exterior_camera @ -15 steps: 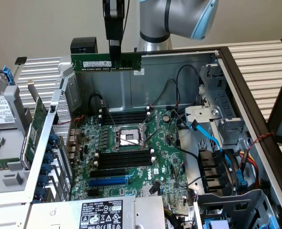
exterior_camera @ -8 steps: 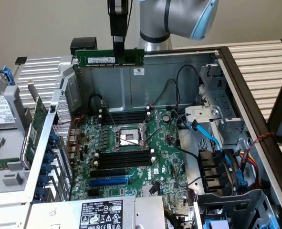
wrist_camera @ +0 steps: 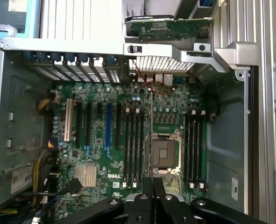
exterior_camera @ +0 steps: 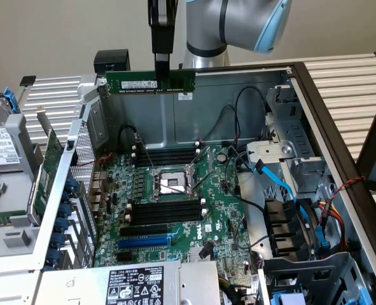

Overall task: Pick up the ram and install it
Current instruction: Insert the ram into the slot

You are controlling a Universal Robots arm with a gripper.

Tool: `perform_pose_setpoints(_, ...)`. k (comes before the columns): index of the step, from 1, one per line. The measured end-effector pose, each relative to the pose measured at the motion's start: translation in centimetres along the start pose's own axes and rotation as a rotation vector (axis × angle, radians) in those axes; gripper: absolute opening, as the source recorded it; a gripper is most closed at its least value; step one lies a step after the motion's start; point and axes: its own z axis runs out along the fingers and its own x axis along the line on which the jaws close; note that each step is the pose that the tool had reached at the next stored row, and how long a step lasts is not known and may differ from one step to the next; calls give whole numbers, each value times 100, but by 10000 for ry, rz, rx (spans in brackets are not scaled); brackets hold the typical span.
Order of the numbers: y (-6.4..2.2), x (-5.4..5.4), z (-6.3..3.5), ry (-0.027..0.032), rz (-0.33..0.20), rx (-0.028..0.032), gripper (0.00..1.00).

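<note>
I have the end effector (exterior_camera: pixel 162 68) up at the top of the exterior view, its fingers pressed together on the ram (exterior_camera: pixel 133 82). They pinch the upper edge a little toward the exterior view's right of the stick's middle. The ram hangs level, long edge horizontal, with its white label strip facing the camera. It sits high in the air over the open computer case (exterior_camera: pixel 315 108), about level with the case's far wall and well apart from the motherboard (exterior_camera: pixel 175 190) below.

On the motherboard I see the bare CPU socket (exterior_camera: pixel 168 184) with a bank of long black memory slots on either side, one bank beyond it (exterior_camera: pixel 165 155) and one nearer the camera (exterior_camera: pixel 165 210). Every slot I can make out is unfilled. A blue expansion slot (exterior_camera: pixel 143 241) lies just past the nearer bank, and blue data cables (exterior_camera: pixel 283 184) loop through the drive bay on the exterior view's right. A green expansion card (exterior_camera: pixel 48 171) stands upright outside the case wall on the exterior view's left. The case rests on a slatted bench (exterior_camera: pixel 353 82).

From the wrist camera I look straight down past the dark fingers onto the board. The ram shows edge-on as a thin line running between the socket and the neighbouring slots.
</note>
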Motion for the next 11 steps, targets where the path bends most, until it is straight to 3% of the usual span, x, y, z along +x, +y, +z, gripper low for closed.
perform_pose_setpoints(7,-28,4,109,-7,0,7,12)
perform_pose_setpoints(11,-33,5,151,-11,33,96,12)
